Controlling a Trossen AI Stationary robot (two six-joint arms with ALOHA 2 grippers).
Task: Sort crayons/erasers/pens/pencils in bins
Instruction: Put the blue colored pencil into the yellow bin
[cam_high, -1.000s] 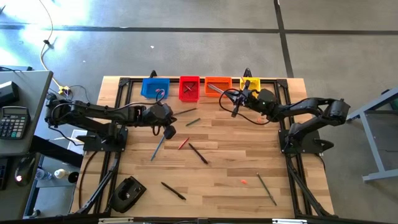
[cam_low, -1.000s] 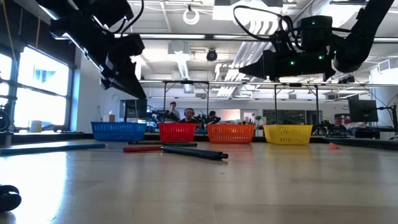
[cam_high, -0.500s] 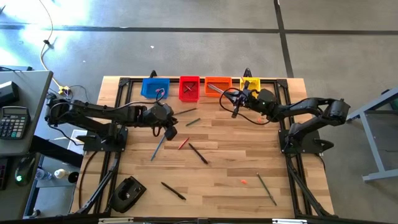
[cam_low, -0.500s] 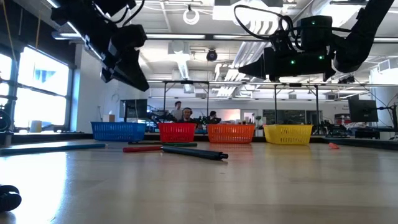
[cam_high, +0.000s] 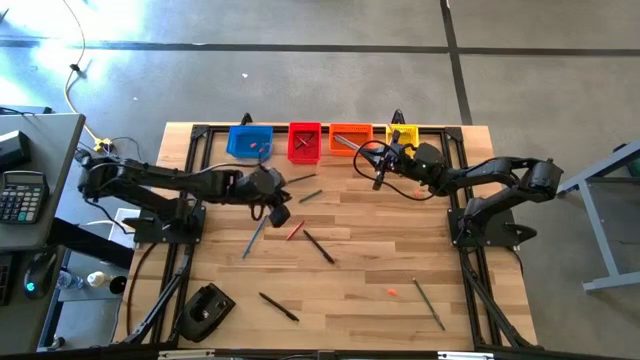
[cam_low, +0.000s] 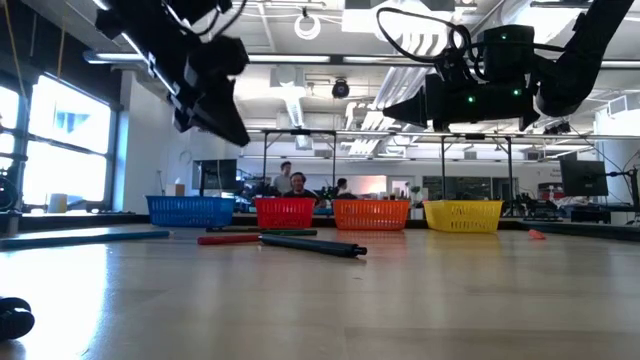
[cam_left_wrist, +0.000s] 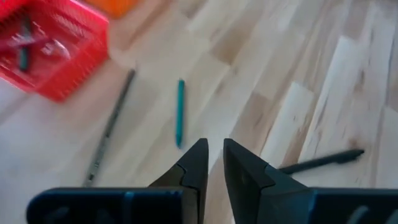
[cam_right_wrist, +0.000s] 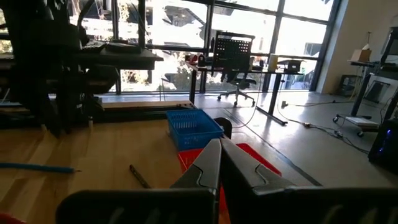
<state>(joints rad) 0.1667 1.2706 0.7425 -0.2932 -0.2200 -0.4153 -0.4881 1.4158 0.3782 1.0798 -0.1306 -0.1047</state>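
While four bins wait in a row along the counter's far edge, blue bin (cam_high: 249, 141), red bin (cam_high: 304, 141), orange bin (cam_high: 348, 138) and yellow bin (cam_high: 401, 134), most of the sticks remain scattered on the bare wood. One small pink-red eraser (cam_high: 392, 292) lies alone toward the near right, well apart from both arms. A teal stick (cam_left_wrist: 180, 119) and a dark stick (cam_left_wrist: 109, 129) lie just ahead of the left claw (cam_left_wrist: 212, 163), which hangs above the counter near the red bin with a narrow gap between its fingers and nothing held.

From here the likeliest slip is a descent with the gap too narrow: the fingertips could land on a stick and roll it aside rather than straddle it. The two sticks also lie close together, so a sloppy approach might nudge both. Sorting by kind is another risk, since thin sticks look alike from above.

The right claw (cam_right_wrist: 217, 163) is closed and empty, hovering near the orange and yellow bins; a careless sweep could knock a bin.
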